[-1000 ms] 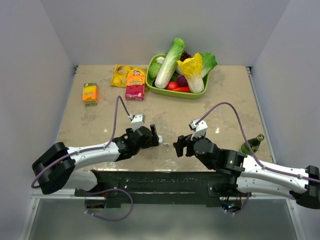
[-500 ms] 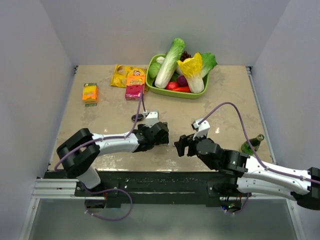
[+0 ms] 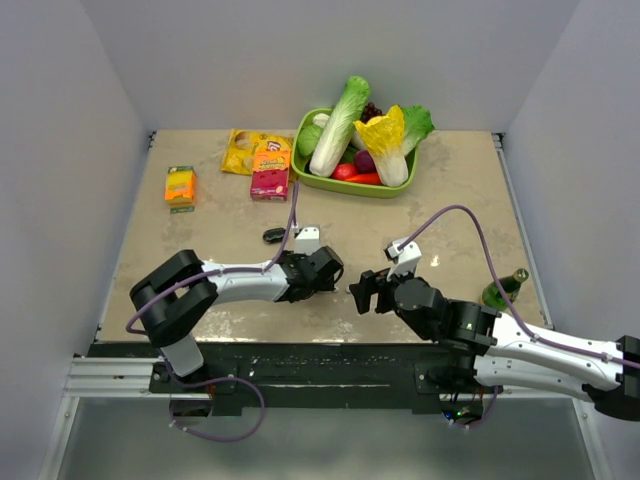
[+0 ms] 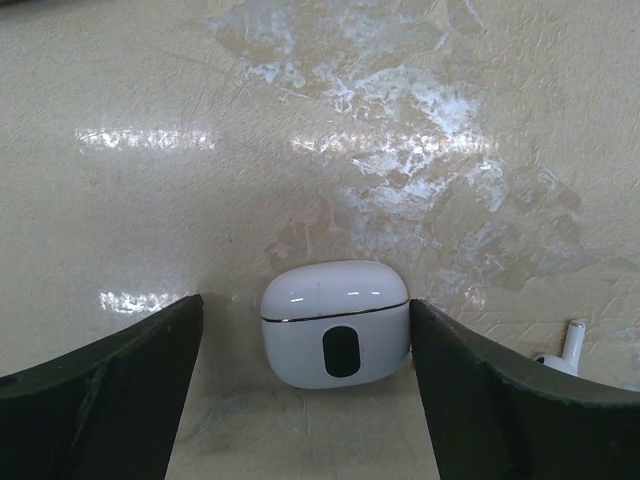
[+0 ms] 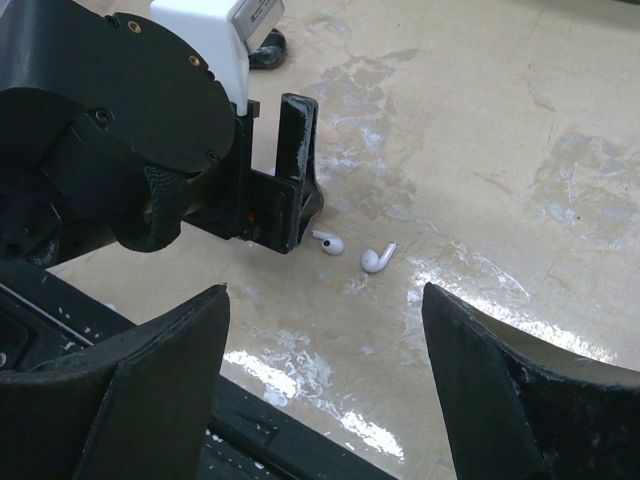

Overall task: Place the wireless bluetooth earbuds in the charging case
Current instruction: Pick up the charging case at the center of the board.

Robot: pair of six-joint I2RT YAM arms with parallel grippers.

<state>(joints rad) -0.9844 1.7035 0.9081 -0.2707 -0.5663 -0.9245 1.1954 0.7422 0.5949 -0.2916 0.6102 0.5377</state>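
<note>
Charging case point(image 4: 336, 323): it sits upright on the table point(image 3: 200, 230), near centre and close to the near edge. The lid is shut, with the seam unbroken across the front and a dark oval mark below it.

Earbuds: both lie loose on the table just right of the case, one point(image 5: 328, 242) just beside the left gripper's outer finger and the other point(image 5: 378, 258) a little further right. They are near each other but not touching. Neither is in the case. Only one stem tip shows at the right edge of the left wrist view.

Left gripper point(image 4: 305, 308): the jaws are spread with the case between them. The left finger stands clear of the case. The right finger is just beside it, and contact cannot be confirmed. A second ago this gripper stood further left with its arm stretched out. The arm has since folded at the elbow and carried the gripper right, over the case.

Right gripper point(image 5: 322, 300): open and holding nothing. It hovers above the earbuds and has barely shifted over the same second.

Assessment: the left arm now appears placed to clamp and steady the case. No earbud has been picked up, and the lid will have to be opened before either one can go in.

Surroundings: a green basket point(image 3: 305, 165) of vegetables and some snack boxes point(image 3: 270, 175) sit at the far side, and a bottle point(image 3: 505, 288) stands at the right edge, all well apart from the work.
</note>
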